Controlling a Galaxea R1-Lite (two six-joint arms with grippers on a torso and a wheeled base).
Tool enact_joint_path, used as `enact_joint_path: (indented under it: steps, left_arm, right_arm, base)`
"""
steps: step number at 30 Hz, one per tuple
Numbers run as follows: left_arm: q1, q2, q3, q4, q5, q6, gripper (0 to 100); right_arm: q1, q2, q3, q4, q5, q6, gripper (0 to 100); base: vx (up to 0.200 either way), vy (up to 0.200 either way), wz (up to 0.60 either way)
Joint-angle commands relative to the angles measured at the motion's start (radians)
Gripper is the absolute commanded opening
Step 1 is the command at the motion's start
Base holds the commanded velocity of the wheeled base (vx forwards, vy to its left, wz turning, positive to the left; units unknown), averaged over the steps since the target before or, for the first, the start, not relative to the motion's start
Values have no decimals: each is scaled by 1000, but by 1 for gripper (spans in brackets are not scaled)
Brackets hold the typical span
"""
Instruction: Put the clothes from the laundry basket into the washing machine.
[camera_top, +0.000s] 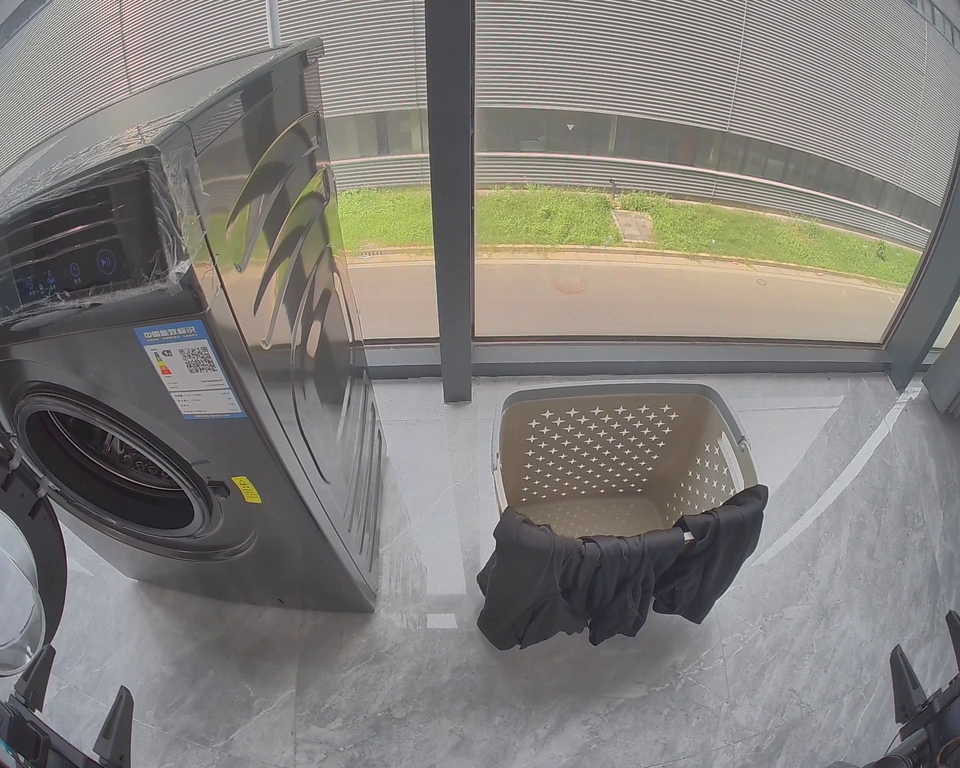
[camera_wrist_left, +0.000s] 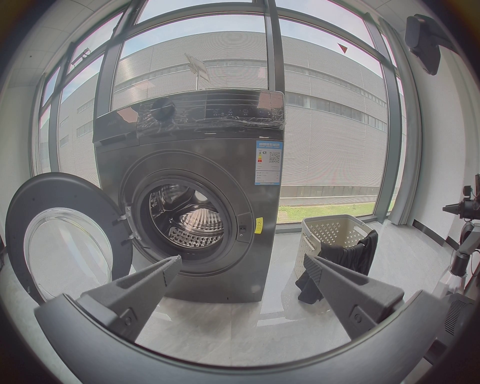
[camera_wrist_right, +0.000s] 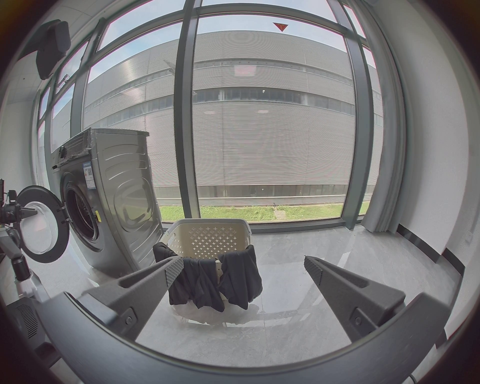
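clothes (camera_top: 560, 590) draped on basket (camera_top: 620, 389), washer (camera_top: 290, 420) open

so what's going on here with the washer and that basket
Nothing is being handled yet. The dark clothes hang over the near rim of the basket, which sits on the floor to the right of the washing machine. The machine's door is swung open and the drum looks empty. The left gripper and right gripper hang low in front, fingers open, holding nothing.
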Motion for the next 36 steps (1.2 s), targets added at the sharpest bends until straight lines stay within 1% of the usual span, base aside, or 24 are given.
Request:
enact_joint_path:
  steps: [1,2,36]
  left_arm:
    - [0,-18,18,0,0,0,100]
    - [0,-18,18,0,0,1,100]
    - [0,-18,18,0,0,0,100]
  right_arm:
    - [1,-9,18,0,0,0,100]
    - [1,-9,18,0,0,0,100]
    - [3,-9,18,0,0,0,100]
  base:
    - [0,-200,0]
    - [0,-200,0]
    - [0,0,0]
